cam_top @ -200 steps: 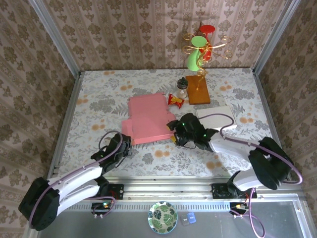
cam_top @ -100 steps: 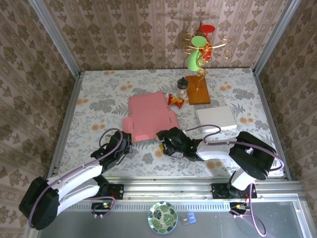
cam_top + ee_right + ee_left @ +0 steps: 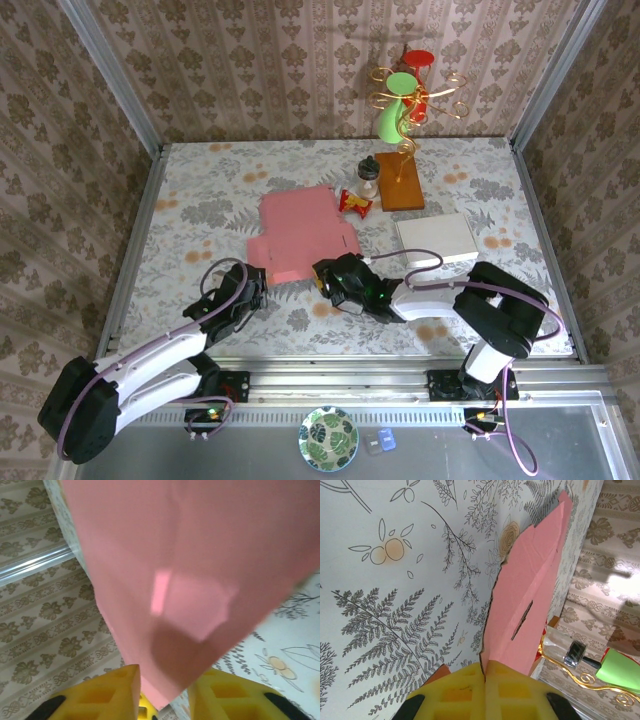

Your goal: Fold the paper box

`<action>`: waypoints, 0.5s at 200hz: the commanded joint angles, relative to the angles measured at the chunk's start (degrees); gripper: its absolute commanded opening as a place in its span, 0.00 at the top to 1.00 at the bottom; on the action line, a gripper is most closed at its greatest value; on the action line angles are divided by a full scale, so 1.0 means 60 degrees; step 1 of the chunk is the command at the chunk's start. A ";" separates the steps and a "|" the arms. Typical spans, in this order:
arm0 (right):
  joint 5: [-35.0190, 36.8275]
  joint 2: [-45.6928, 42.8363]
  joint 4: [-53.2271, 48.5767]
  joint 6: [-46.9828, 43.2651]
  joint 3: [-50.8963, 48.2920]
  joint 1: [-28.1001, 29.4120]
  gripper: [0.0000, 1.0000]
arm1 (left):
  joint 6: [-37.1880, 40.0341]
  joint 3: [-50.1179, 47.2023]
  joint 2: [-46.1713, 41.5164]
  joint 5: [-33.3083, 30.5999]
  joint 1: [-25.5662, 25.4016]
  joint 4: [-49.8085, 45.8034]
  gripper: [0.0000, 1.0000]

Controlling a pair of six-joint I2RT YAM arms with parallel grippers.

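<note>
Overhead, the paper box point(image 3: 300, 235) is opened out, pink face up, its near side held up off the floral desk point(image 3: 200, 175). At the box's near-left corner, the left pincer point(image 3: 257, 285) has its yellow pads point(image 3: 455, 697) pressed together on the card. At the box's near edge, further right, the right pincer point(image 3: 325, 280) stands with its pads point(image 3: 100, 695) apart, a pink corner between them. A white card point(image 3: 435, 240) lies apart from the box, to its right.

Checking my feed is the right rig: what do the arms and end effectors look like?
The left arm and right arm have white links, black joints and purple cables looping alongside. The left end effector and right end effector have yellow fingers with square recesses.
</note>
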 commanded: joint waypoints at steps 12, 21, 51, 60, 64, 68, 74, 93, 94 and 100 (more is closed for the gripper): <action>0.0752 -0.0067 0.0229 -0.0102 0.0249 0.0009 0.79 | -0.0060 0.0358 -0.0067 0.0056 -0.0123 -0.0261 1.00; 0.0782 -0.0119 0.0200 -0.0146 0.0270 0.0005 0.80 | -0.0068 0.0368 -0.0068 0.0035 -0.0140 -0.0263 1.00; 0.0800 -0.0262 0.0026 -0.0177 0.0257 0.0001 0.84 | -0.0118 0.0386 -0.0110 -0.0053 -0.0203 -0.0309 1.00; 0.0829 -0.0328 -0.0009 -0.0167 0.0239 0.0002 0.86 | -0.0118 0.0399 -0.0102 -0.0053 -0.0200 -0.0323 1.00; 0.0833 -0.0337 -0.0031 -0.0164 0.0242 -0.0009 0.86 | -0.0125 0.0402 -0.0121 -0.0065 -0.0205 -0.0319 1.00; 0.0841 -0.0364 -0.0035 -0.0154 0.0242 -0.0004 0.86 | -0.0127 0.0402 -0.0108 -0.0068 -0.0218 -0.0323 1.00; 0.0848 -0.0395 -0.0074 -0.0154 0.0228 -0.0010 0.86 | -0.0119 0.0423 -0.0104 -0.0082 -0.0222 -0.0333 1.00; 0.0891 -0.0489 -0.0194 -0.0156 0.0217 -0.0010 0.87 | -0.0121 0.0431 -0.0070 -0.0068 -0.0241 -0.0310 1.00; 0.0892 -0.0493 -0.0195 -0.0159 0.0207 -0.0010 0.87 | -0.0117 0.0431 -0.0075 -0.0068 -0.0235 -0.0314 1.00; 0.0906 -0.0509 -0.0222 -0.0147 0.0204 -0.0009 0.88 | -0.0123 0.0438 -0.0058 -0.0069 -0.0244 -0.0310 1.00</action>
